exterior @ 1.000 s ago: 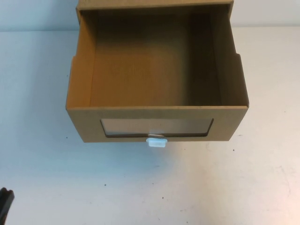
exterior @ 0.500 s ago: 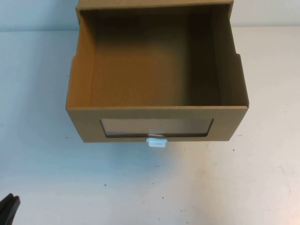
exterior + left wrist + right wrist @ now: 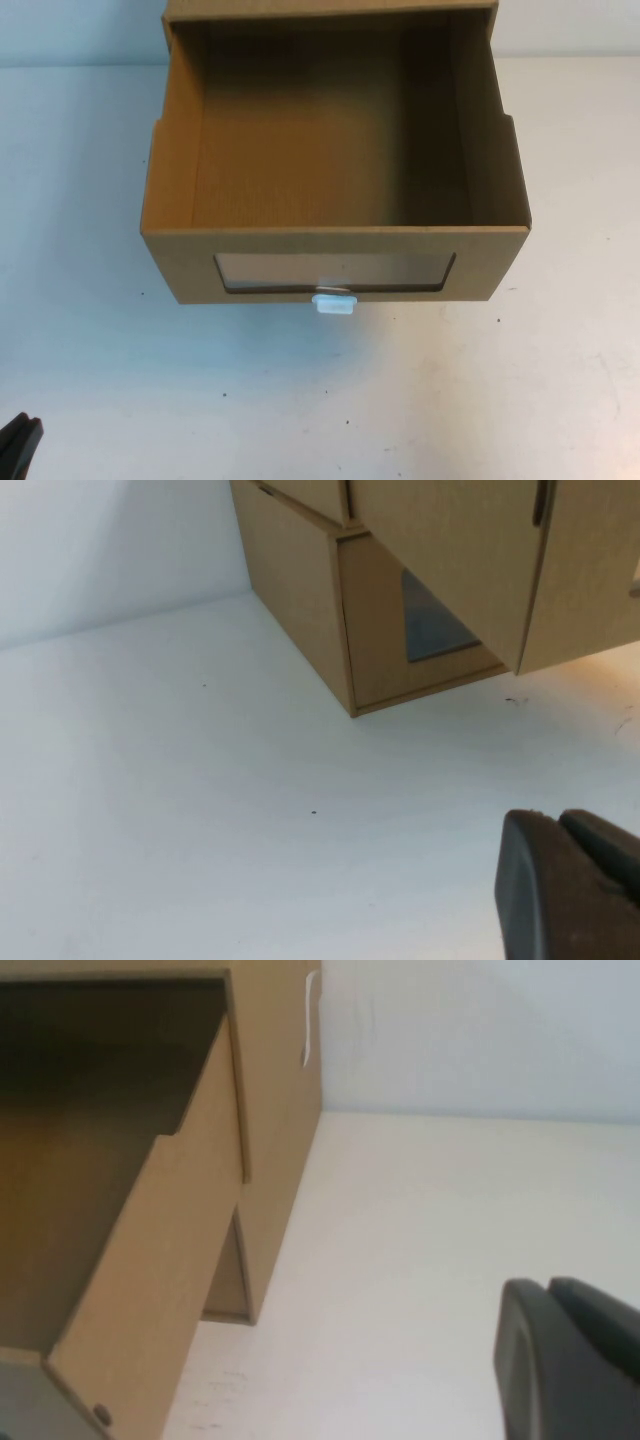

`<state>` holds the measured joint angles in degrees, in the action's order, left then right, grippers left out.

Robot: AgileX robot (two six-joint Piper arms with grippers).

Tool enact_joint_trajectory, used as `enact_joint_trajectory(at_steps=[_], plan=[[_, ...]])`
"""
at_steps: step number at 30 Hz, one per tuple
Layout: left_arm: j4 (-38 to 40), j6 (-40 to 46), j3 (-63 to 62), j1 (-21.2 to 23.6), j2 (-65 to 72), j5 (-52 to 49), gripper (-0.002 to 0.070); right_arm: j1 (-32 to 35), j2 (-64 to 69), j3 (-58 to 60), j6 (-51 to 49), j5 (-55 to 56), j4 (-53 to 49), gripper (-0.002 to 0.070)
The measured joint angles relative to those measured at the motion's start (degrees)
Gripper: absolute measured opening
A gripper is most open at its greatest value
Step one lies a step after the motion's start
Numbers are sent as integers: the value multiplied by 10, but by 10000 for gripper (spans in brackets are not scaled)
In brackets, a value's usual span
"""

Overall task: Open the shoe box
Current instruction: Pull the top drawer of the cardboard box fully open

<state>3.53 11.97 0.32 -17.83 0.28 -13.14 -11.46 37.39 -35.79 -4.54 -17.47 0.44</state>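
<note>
The white table [image 3: 560, 400] carries the cardboard shoe box [image 3: 330, 170] at its middle, already slid open toward me, with the pale pull tab [image 3: 335, 303] on the near face. My left gripper [image 3: 18, 448] sits clenched and empty at the near-left corner, the box ahead and to its right. My right gripper [image 3: 570, 1360], also clenched on nothing, hangs off the box's right flank.

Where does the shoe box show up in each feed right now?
High view: the shoe box sits in the centre, pulled open and empty; the left hand is at the near left edge.
Left wrist view: its cardboard corner stands beyond the shut left hand, apart from it.
Right wrist view: its open side wall runs alongside the shut right hand, apart from it.
Shared landmark: the white table.
</note>
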Motion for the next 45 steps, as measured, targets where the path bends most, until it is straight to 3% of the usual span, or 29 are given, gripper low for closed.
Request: enact_joint_trajectory(at_steps=[6,10,15,22,34,45], plan=[[0,0,0,0,0,0,-5,1,1,17,0,0,-48,-13],[0,0,0,0,0,0,-5,50,-24,82,0,27,-48,-13],[0,0,0,0,0,0,-5,106,-128,201,0,98,-45,-13],[0,0,0,0,0,0,-5,115,-292,357,0,158,-45,-13],[0,0,0,0,0,0,-5,115,-378,371,-1,-29,-36,-13],[0,0,0,0,0,0,-5,115,-378,371,-1,-41,-35,-13]])
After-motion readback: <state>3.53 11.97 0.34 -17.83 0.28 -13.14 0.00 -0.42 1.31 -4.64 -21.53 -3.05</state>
